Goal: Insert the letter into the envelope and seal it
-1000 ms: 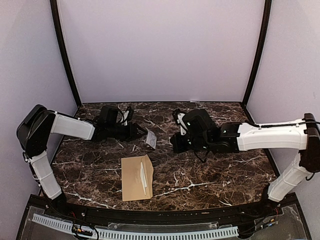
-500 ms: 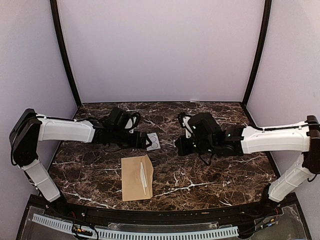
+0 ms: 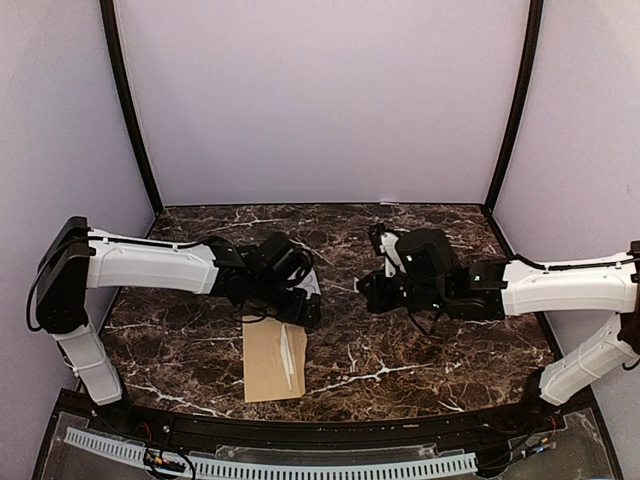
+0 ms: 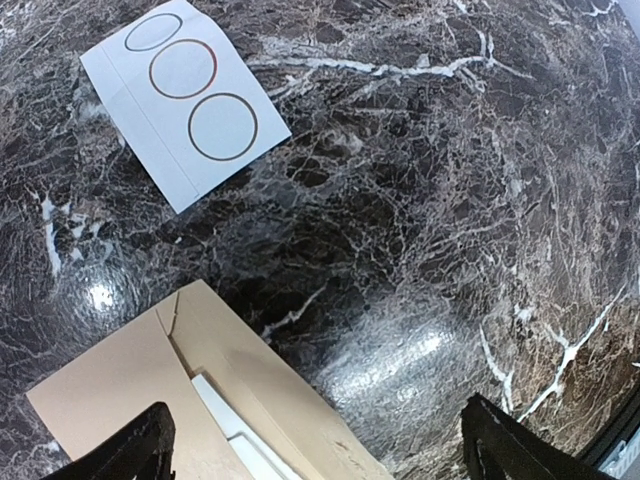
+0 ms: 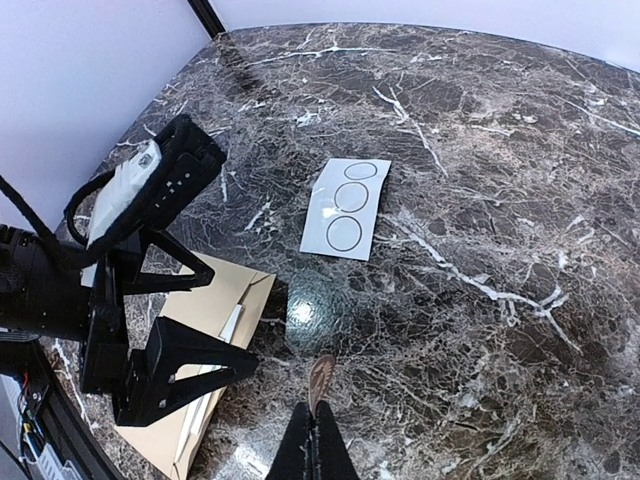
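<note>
The tan envelope lies flat near the front of the table, flap open, a thin white strip showing inside. The letter is hidden. My left gripper hovers over the envelope's far end. Its jaws are open wide with nothing between them. My right gripper hangs high to the right of the envelope. It is shut on a small brown sticker that pokes out past the fingertips.
A white sticker card with three circles lies flat on the marble beyond the envelope, also visible as the card in the right wrist view. The left gripper's black fingers stand over the envelope, close to my right gripper.
The left gripper has opened, let go of the white sticker card, and swung right and nearer, over the envelope's far end. The right arm has drifted a little to the right.
</note>
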Available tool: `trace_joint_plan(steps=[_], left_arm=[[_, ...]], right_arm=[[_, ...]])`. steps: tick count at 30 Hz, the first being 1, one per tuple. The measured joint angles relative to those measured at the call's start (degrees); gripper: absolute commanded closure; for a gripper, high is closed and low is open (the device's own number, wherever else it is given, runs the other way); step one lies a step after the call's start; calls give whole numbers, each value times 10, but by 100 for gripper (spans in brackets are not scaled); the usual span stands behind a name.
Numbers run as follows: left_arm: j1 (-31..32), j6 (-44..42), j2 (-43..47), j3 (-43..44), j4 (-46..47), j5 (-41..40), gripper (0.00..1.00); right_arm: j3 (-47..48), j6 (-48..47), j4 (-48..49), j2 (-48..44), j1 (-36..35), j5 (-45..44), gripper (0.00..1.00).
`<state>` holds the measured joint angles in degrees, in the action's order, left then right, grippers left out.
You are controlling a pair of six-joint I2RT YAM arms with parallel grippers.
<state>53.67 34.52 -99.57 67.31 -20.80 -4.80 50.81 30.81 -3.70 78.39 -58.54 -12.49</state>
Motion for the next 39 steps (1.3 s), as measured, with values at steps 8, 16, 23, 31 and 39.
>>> trace_joint_plan(steps=[8, 16, 23, 31, 39], left_arm=[[37, 13, -57, 41, -70, -32, 1], [45, 27, -66, 41, -111, -52, 12], [45, 50, -50, -3, -99, -46, 25], [41, 95, 19, -114, -29, -15, 31], [12, 138, 106, -238, 107, 58, 39]], right_arm=[[-31, 5, 17, -24, 0, 6, 100], [-47, 13, 30, -42, 0, 9, 100], [-51, 14, 40, -47, 1, 13, 100], [-51, 10, 55, -43, 1, 46, 100], [-51, 7, 59, -32, 0, 74, 100]])
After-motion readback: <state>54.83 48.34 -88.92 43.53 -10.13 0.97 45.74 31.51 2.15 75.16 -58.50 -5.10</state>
